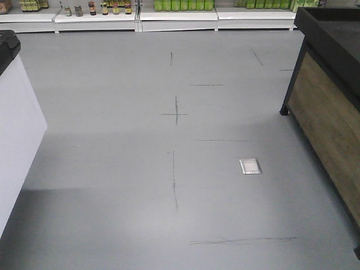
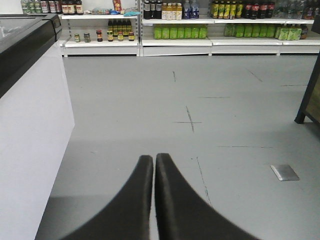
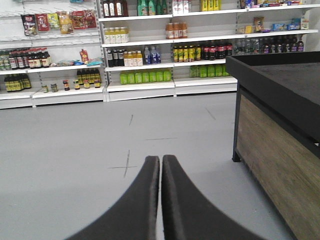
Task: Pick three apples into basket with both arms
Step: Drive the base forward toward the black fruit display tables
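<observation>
No apples and no basket show in any view. My left gripper (image 2: pixel 154 158) points out over the grey shop floor, its two black fingers pressed together with nothing between them. My right gripper (image 3: pixel 160 159) is held the same way, shut and empty, aimed at the floor ahead. Neither arm appears in the front view, which shows mostly floor.
A wood-sided display stand with a black top (image 1: pixel 329 84) (image 3: pixel 280 115) stands on the right. A white chest cabinet with a black rim (image 1: pixel 14 135) (image 2: pixel 30 110) is on the left. Stocked shelves (image 3: pixel 170 50) line the far wall. A metal floor plate (image 1: pixel 251 166) lies ahead.
</observation>
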Robot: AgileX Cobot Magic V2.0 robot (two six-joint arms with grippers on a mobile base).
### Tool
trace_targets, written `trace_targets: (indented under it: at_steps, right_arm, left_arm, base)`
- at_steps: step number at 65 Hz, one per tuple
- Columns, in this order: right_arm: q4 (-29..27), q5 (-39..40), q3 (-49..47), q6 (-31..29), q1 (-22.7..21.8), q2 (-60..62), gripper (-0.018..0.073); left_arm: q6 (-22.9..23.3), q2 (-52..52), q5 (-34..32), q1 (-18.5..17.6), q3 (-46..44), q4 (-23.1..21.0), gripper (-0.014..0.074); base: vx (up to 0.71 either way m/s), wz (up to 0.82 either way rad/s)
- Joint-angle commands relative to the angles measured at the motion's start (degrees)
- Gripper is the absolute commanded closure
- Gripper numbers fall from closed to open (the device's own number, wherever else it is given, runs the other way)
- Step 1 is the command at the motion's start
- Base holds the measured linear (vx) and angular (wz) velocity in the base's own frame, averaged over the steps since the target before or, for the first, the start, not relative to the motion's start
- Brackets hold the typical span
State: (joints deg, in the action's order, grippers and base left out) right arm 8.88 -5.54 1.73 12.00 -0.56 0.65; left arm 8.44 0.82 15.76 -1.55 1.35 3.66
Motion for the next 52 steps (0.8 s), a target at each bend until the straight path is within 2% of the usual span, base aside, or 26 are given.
trace_targets:
  at_steps: [1,28,52]
  right_arm:
    - [0.4,4.5,0.7,-0.6,-0.4,0.0,0.0563]
    - [0.4,4.5,0.7,-0.6,-0.4,0.0,0.0563]
    - [0.4,4.5,0.7,-0.6,-0.4,0.0,0.0563]
  left_arm:
    - [0.5,0.1,-4.2,-0.4,1.1,-0.3,0.0603]
    - [0.5,0.1,-4.2,-0.4,1.1,-0.3,0.0603]
    - [0.5,0.1,-4.2,-0.4,1.1,-0.3,0.0603]
  base:
    - [0.06,0.12]
    - [0.11,0.12]
    - [0.17,-0.03]
